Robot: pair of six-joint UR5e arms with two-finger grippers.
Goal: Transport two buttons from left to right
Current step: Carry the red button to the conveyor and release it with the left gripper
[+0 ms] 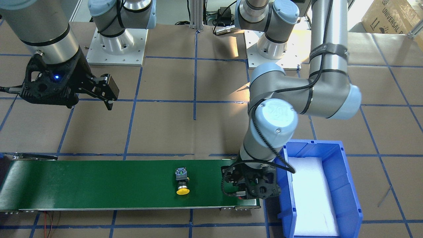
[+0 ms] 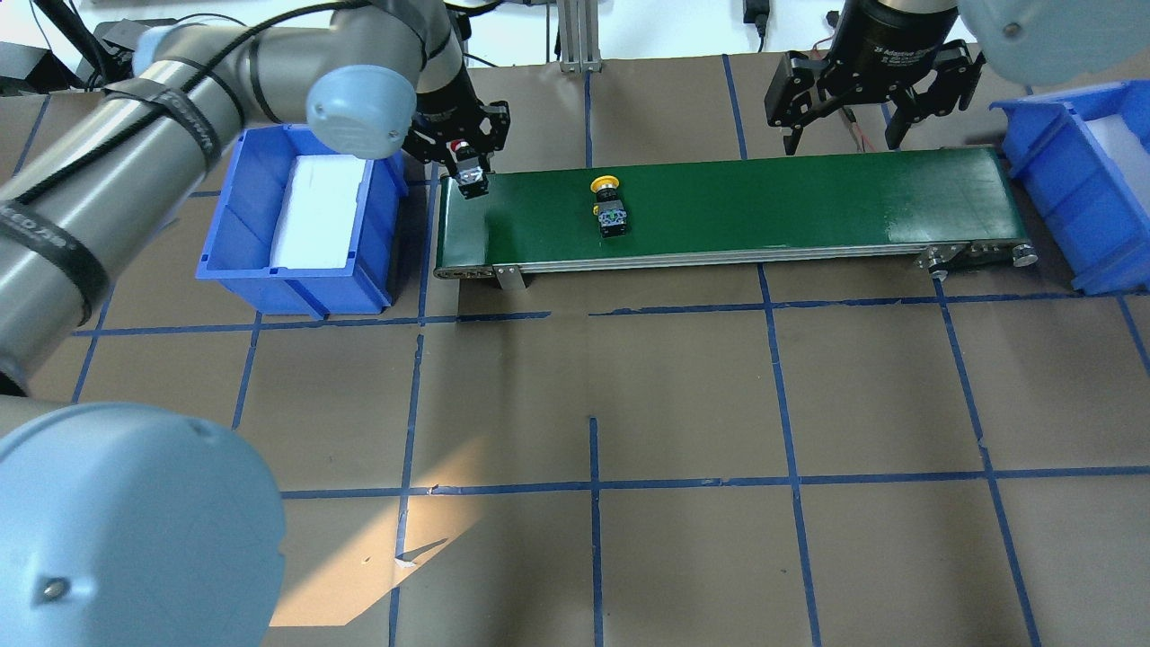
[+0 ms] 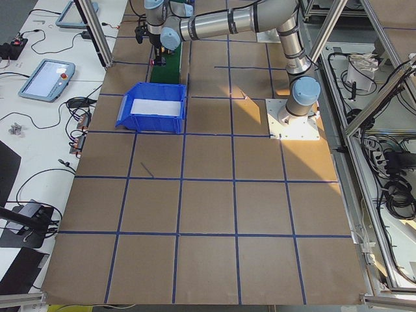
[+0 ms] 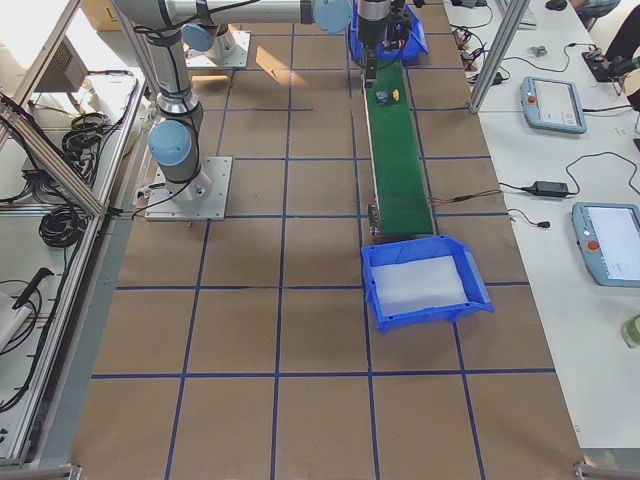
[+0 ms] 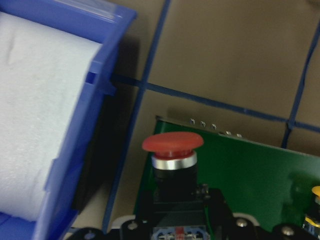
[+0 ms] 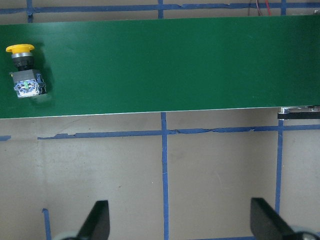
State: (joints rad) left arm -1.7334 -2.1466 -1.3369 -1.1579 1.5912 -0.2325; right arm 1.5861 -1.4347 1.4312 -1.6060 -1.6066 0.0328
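The red button is held by its black body in my left gripper, which is shut on it at the left end of the green conveyor belt. I cannot tell whether it touches the belt. The yellow button lies on its side on the belt, right of the left gripper; it also shows in the front view and the right wrist view. My right gripper is open and empty, hanging behind the belt's right part.
A blue bin with white foam stands just left of the belt, close to my left gripper. A second blue bin stands at the belt's right end. The brown table has blue tape lines.
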